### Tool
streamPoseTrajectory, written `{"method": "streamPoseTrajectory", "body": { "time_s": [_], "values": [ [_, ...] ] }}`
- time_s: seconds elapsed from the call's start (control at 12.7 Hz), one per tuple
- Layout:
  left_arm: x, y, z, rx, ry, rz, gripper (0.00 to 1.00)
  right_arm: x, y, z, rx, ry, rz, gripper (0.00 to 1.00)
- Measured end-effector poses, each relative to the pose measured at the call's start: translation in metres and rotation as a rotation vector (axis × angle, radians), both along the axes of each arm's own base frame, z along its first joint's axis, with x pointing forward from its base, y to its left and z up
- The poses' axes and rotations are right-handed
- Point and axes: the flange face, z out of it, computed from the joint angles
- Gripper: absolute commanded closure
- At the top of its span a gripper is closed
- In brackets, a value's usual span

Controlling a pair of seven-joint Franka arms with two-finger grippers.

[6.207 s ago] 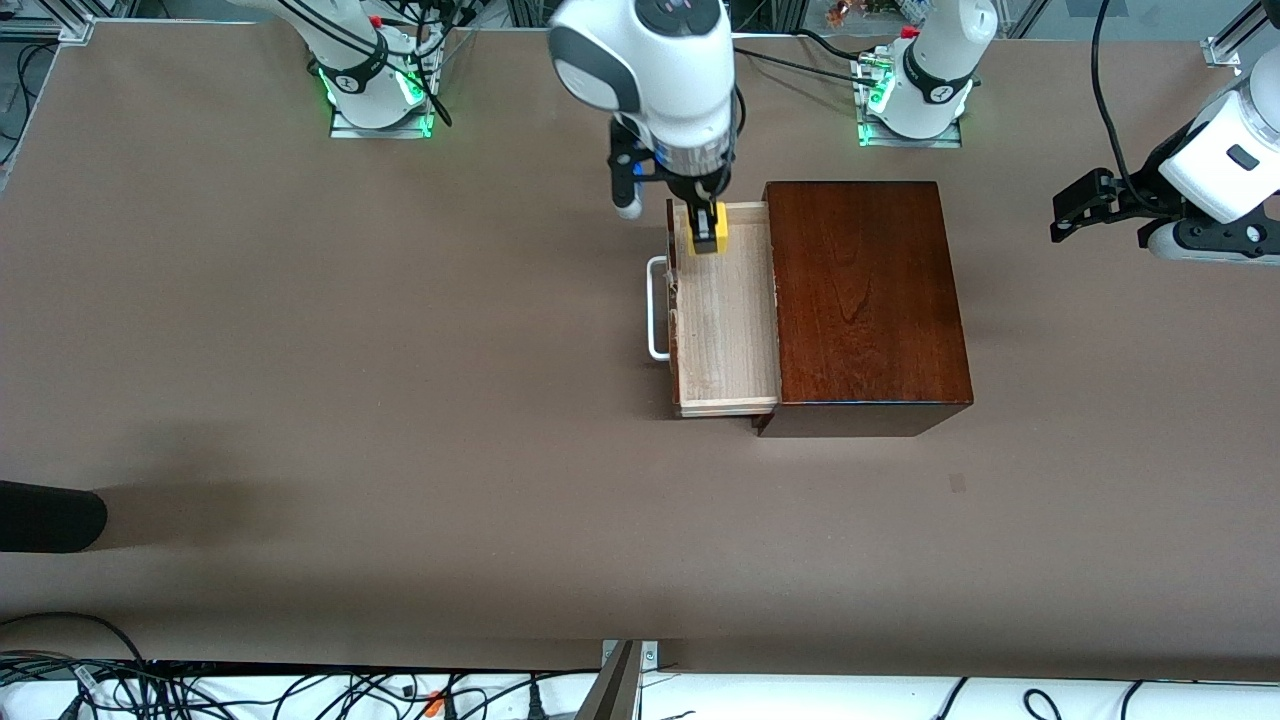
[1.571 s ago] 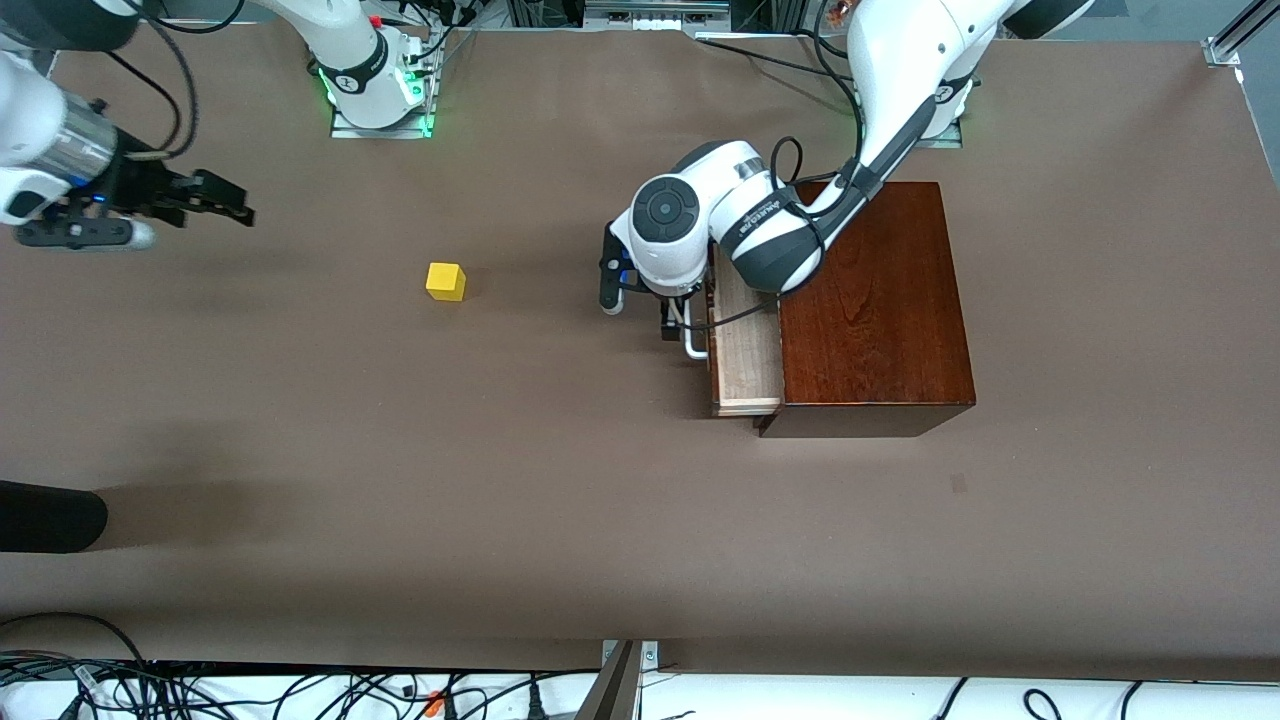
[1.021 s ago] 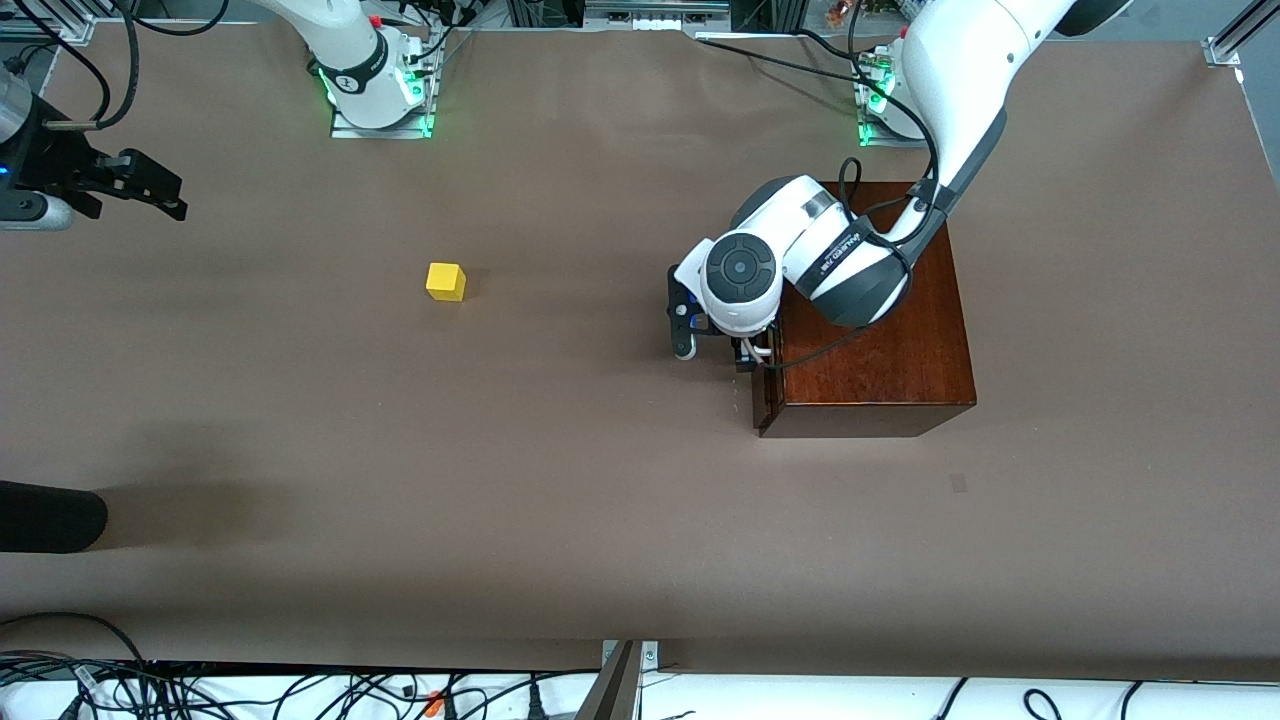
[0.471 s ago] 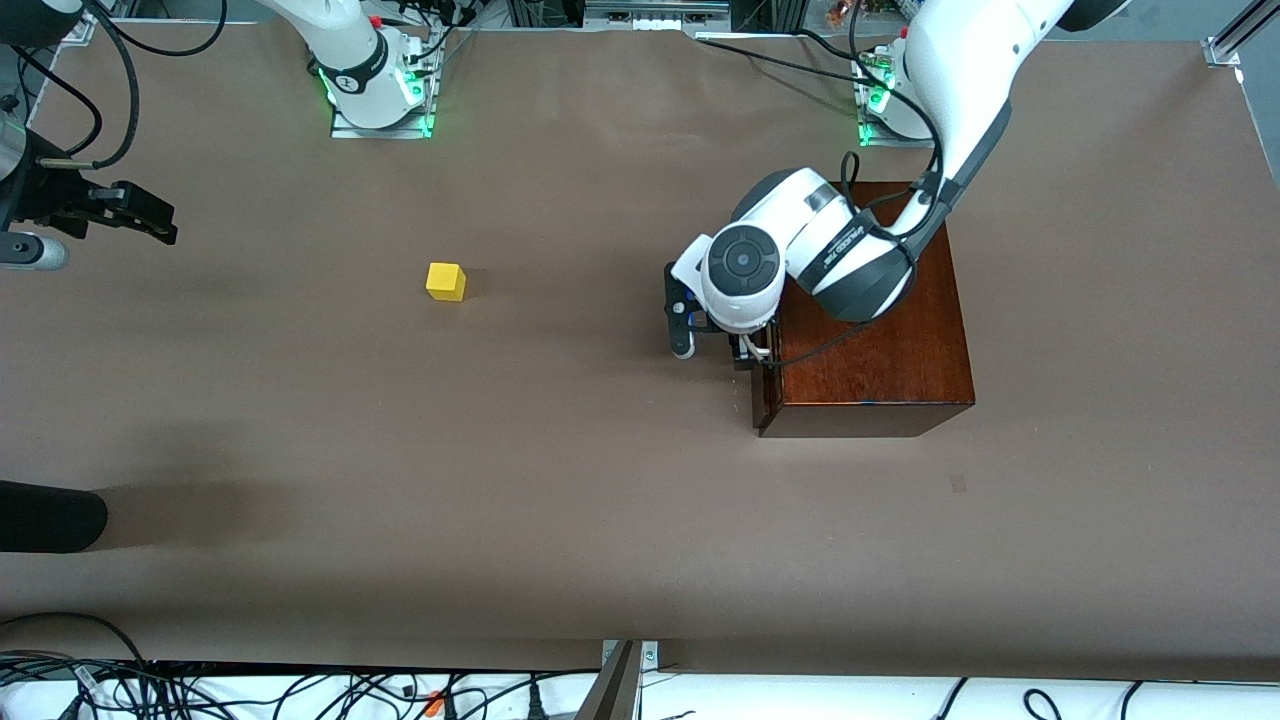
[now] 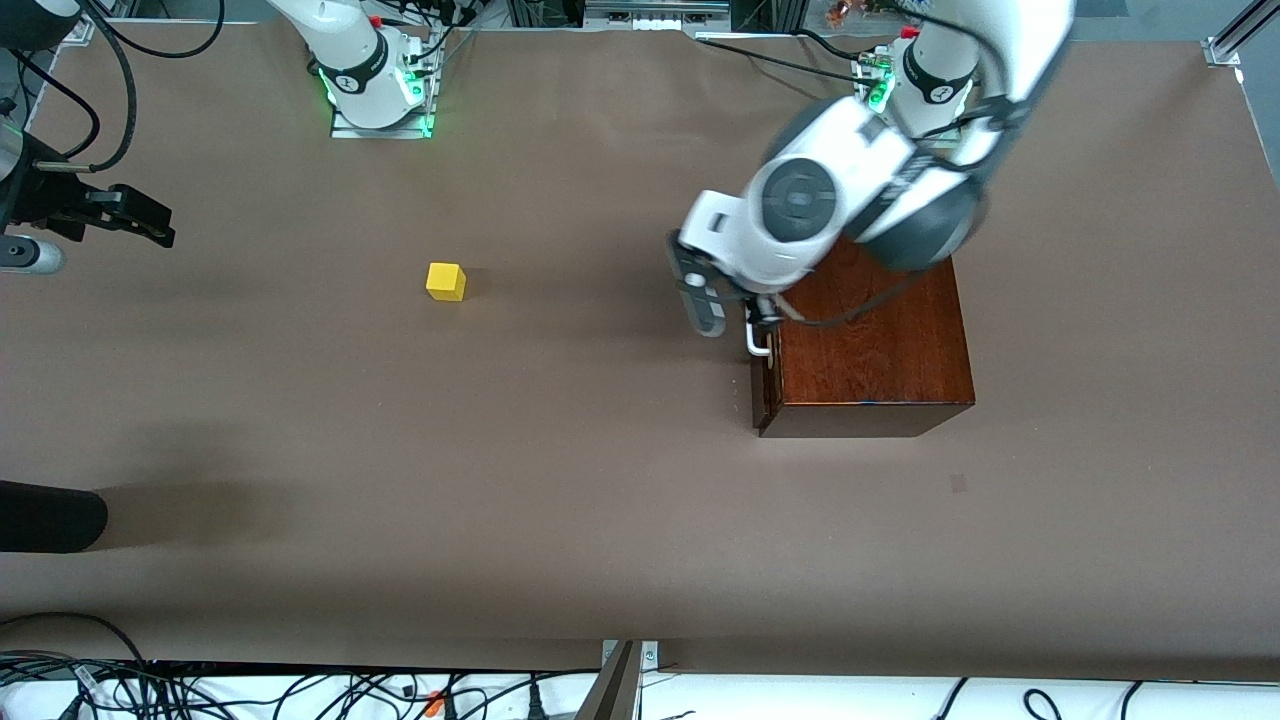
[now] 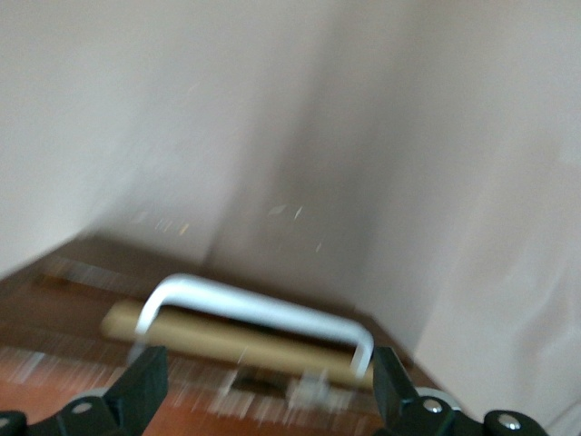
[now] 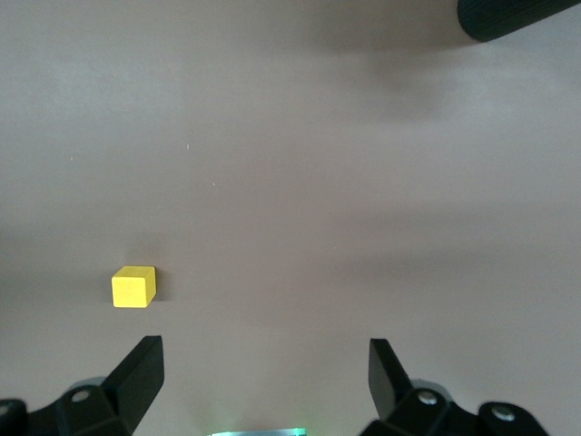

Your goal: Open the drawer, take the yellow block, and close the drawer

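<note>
Hovering over white bar handle (image 6: 257, 313), left gripper (image 6: 263, 400) jaws apart; right gripper (image 7: 263, 377) jaws apart

- The bench (image 5: 520, 480) is covered edge to edge in a matte brown sheet, with faint soft shadows across it.
- A small darker patch (image 5: 958, 484) marks the sheet toward the camera.
- A dark rounded object (image 5: 50, 516) juts in at the right arm's end.
- Tangled black cables (image 5: 200, 690) lie along a white strip below the bench's near edge.
- Aluminium framing (image 5: 1228, 40) stands at a corner.
</note>
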Motion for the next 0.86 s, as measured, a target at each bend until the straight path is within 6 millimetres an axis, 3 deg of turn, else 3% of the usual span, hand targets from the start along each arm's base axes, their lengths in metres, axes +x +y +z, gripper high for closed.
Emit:
{"method": "streamPoseTrajectory", "body": {
  "time_s": [0.24, 0.31, 0.63, 0.86],
  "values": [
    [0.031, 0.101, 0.041, 0.030, -0.001, 0.159, 0.00, 0.006, 0.003, 0.006, 0.019, -0.015, 0.000, 0.00],
    [0.035, 0.125, 0.054, 0.042, -0.006, 0.196, 0.00, 0.006, 0.004, 0.006, 0.026, -0.015, 0.000, 0.00],
    [0.035, 0.192, 0.101, 0.076, -0.054, 0.312, 0.00, 0.007, 0.004, 0.005, 0.030, -0.016, -0.005, 0.00],
    [0.030, 0.244, 0.137, 0.144, -0.121, 0.498, 0.00, 0.007, 0.006, 0.005, 0.028, -0.016, -0.022, 0.00]
  ]
}}
